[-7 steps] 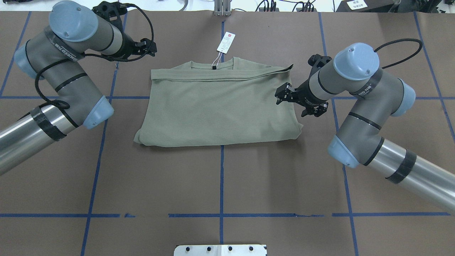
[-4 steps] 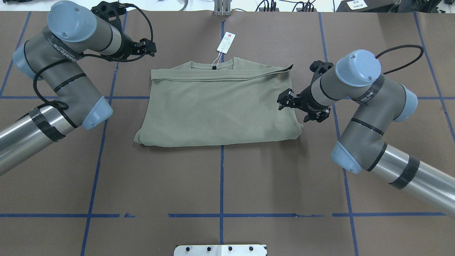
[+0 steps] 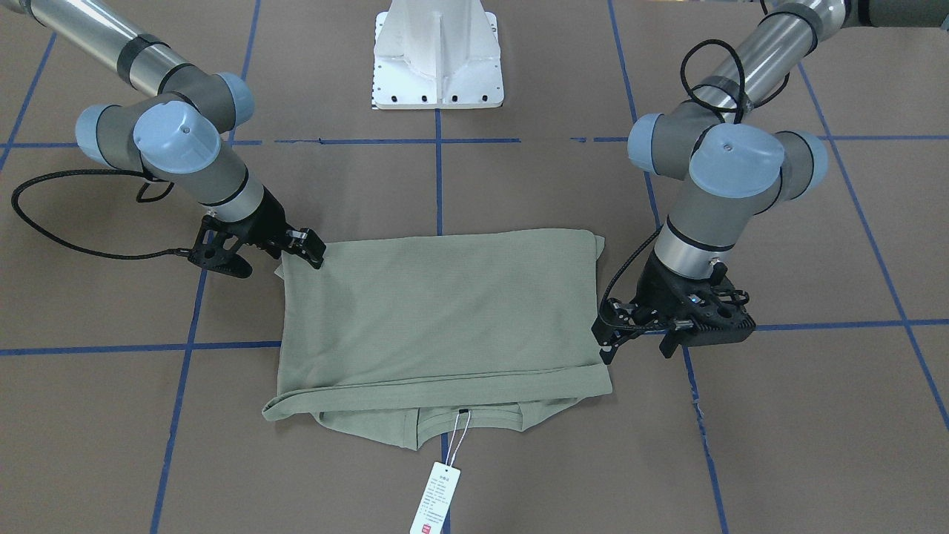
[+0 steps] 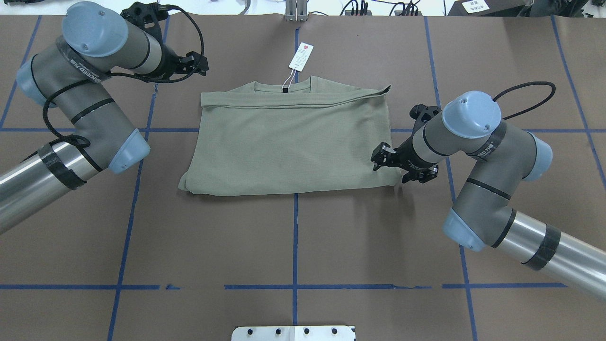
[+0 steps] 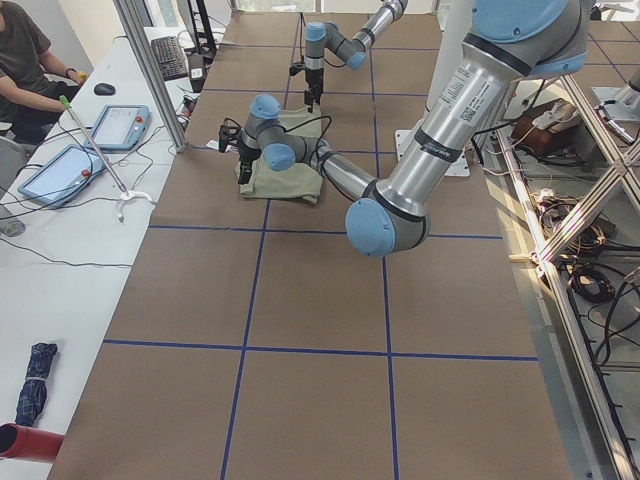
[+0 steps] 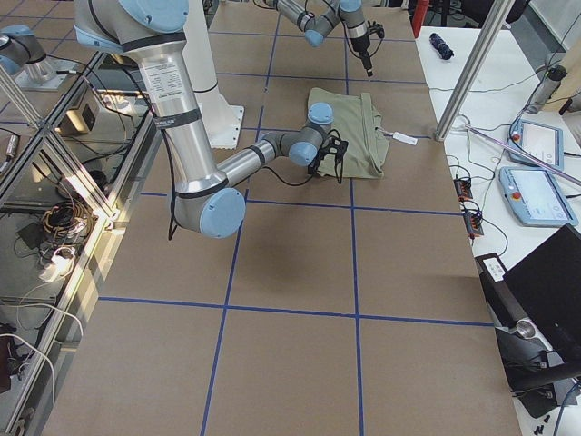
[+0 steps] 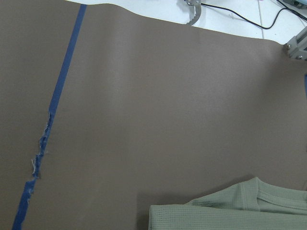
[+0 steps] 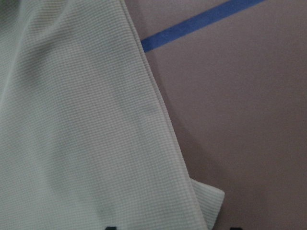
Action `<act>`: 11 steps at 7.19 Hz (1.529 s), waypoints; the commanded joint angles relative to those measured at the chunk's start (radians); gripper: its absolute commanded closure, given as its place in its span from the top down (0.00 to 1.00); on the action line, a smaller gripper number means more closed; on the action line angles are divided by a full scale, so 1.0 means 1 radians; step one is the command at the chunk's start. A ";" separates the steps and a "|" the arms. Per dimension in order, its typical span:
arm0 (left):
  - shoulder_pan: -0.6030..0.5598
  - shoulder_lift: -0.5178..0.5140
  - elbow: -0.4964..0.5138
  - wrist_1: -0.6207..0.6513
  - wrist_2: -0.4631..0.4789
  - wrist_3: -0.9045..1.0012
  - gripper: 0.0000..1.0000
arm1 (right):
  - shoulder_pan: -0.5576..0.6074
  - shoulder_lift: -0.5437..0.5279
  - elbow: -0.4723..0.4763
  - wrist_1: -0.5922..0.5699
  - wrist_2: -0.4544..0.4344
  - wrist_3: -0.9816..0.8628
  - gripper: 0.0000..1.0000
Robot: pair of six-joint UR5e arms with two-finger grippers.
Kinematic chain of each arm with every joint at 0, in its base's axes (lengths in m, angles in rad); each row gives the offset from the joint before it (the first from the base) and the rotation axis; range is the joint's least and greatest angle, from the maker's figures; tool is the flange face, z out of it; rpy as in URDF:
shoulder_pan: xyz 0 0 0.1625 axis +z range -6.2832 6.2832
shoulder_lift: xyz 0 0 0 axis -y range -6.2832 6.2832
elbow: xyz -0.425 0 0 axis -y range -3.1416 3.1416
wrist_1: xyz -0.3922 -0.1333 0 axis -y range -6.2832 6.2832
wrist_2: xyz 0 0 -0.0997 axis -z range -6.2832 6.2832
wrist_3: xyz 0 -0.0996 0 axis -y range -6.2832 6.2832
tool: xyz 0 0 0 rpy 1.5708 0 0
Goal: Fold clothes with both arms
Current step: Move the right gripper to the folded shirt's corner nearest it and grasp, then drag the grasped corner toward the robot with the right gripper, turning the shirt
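Observation:
The clothes are one sage-green shirt lying folded flat at mid-table, its collar and white hang tag on the far side. My right gripper hovers open over the shirt's near right corner. In the right wrist view the fabric and that corner fill the left part of the frame, with two black fingertips apart at the bottom edge. My left gripper is open and empty, off the shirt's far left corner and clear of the cloth. From the front, the left gripper stands beside the shirt and the right gripper at its opposite corner.
Brown table covering crossed by blue tape lines. The white pedestal base stands at the robot's side. A side table with tablets and a seated person lies past the far edge.
My right gripper has moved along the shirt's right edge toward the robot, from mid-edge to the near right corner. The left arm has barely shifted. The shirt lies as before.

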 commanded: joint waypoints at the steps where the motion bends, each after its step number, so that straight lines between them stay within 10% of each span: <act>1: 0.003 -0.003 0.000 0.000 -0.001 -0.001 0.99 | 0.002 -0.017 0.005 0.001 0.008 -0.002 0.00; 5: 0.003 -0.004 -0.002 -0.002 0.001 -0.006 0.99 | -0.030 -0.144 0.201 -0.062 0.020 -0.003 0.00; 9: 0.003 -0.001 -0.025 0.000 0.004 -0.012 0.99 | -0.243 -0.201 0.575 -0.554 0.006 0.008 0.00; 11: 0.004 -0.001 -0.040 0.001 0.004 -0.013 0.99 | -0.380 -0.285 0.617 -0.601 -0.005 0.081 0.00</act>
